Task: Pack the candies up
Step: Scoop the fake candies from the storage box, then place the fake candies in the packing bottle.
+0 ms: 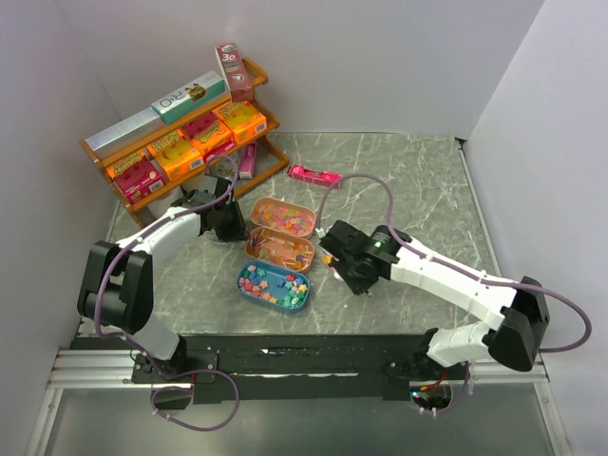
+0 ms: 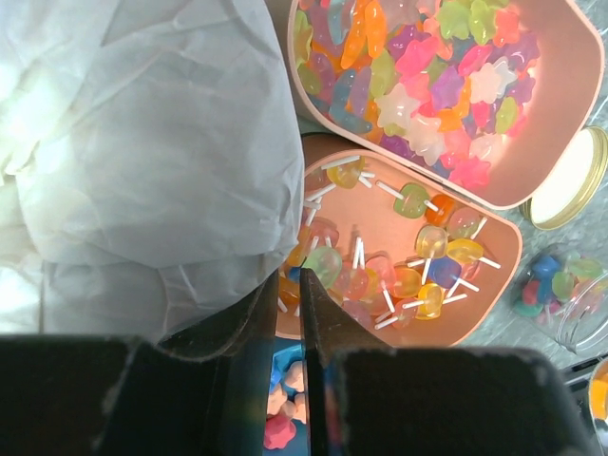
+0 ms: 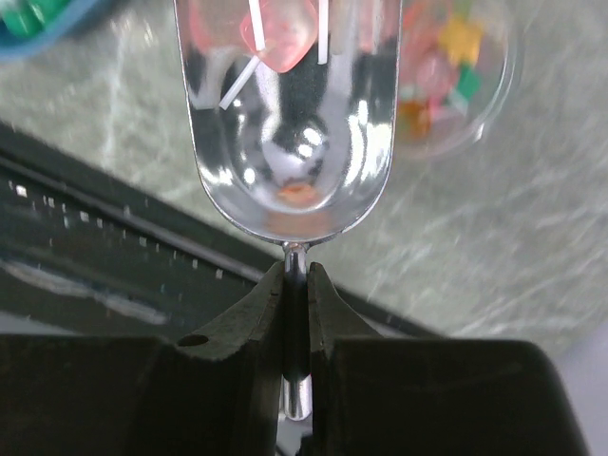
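Observation:
Small bright candies fill three open trays. Star-shaped ones lie in the far pink tray [image 1: 282, 217], also in the left wrist view [image 2: 427, 76]. Lollipops [image 2: 418, 256] fill the middle pink tray [image 1: 278, 251]. Mixed sweets lie in the blue tray [image 1: 274, 286]. My left gripper [image 1: 231, 226] is left of the pink trays, its jaws [image 2: 302, 275] nearly closed beside a white paper bag [image 2: 142, 142]. My right gripper [image 1: 334, 258] is shut on the handle of a metal scoop [image 3: 285, 123], which holds pink lollipops [image 3: 280, 33].
A wooden shelf [image 1: 180, 142] with orange and pink boxes stands at the back left. A pink packet [image 1: 313, 176] lies behind the trays. A clear cup of candies [image 3: 456, 76] sits by the scoop, and a gold lid [image 2: 570, 180] lies beside the trays.

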{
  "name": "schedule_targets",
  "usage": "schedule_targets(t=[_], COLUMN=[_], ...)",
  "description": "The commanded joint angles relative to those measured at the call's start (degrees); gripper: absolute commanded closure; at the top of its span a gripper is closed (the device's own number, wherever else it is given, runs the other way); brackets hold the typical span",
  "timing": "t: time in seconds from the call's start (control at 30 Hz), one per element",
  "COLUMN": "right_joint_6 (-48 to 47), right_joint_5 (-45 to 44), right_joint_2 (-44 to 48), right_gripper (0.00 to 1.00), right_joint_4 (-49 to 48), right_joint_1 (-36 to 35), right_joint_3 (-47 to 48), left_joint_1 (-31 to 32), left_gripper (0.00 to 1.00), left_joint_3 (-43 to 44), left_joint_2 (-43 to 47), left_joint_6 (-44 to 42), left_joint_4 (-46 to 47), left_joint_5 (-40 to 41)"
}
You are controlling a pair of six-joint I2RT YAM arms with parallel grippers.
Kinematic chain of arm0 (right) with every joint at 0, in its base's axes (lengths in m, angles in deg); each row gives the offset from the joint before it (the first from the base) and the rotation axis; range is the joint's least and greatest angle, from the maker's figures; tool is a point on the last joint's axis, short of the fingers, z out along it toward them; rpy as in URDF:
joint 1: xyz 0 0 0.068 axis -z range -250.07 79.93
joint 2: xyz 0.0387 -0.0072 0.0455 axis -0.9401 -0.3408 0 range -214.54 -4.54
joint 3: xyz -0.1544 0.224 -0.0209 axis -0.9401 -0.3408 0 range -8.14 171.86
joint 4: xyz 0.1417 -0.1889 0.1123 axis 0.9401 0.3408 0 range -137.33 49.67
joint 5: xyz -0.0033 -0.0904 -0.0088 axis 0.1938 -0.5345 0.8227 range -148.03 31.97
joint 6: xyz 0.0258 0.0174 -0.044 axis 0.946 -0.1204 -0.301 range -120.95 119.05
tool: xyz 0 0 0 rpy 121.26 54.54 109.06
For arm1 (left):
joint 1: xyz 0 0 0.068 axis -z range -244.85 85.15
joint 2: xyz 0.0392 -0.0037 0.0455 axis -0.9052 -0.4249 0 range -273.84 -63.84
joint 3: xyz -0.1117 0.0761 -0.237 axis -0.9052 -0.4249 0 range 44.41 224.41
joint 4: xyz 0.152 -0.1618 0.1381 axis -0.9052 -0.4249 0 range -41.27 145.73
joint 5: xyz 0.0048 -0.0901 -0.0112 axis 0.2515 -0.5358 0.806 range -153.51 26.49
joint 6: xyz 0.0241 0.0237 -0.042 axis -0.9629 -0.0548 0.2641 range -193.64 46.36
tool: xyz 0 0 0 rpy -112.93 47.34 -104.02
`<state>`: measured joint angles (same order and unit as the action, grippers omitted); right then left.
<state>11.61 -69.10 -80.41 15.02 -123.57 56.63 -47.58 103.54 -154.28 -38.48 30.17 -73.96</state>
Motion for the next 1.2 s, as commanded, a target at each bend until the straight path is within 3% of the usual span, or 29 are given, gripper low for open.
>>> schedule_targets(t=[0.0,0.3,0.63,1.17], right_joint_6=[8.08,12.05,10.74,9.77], right_joint_5=[1.84,6.58,12.46,18.18], right_joint_2=[4.51,6.27,5.92,1.61], right_gripper=[1.0,1.0,1.0,1.0], right_joint_4=[8.31,11.48,12.36,18.33], right_joint_1=[0.23,3.66,12.71,15.96], right_joint_3=[-0.61,-4.74,-4.57,-0.88], left_joint_1=[-0.14,-0.14,-0.14,-0.14], left_gripper=[0.78,0.78,0.78,0.77], left_joint_3=[1.95,2.13,1.25,1.86], left_joint_2=[-1.15,-2.03,-2.12,-3.26], left_joint_6=[-0.26,-0.62,0.09,-0.18], left_joint_4=[0.6,0.78,1.83,2.54], left_joint_5=[-1.67,-2.37,-3.34,-3.96])
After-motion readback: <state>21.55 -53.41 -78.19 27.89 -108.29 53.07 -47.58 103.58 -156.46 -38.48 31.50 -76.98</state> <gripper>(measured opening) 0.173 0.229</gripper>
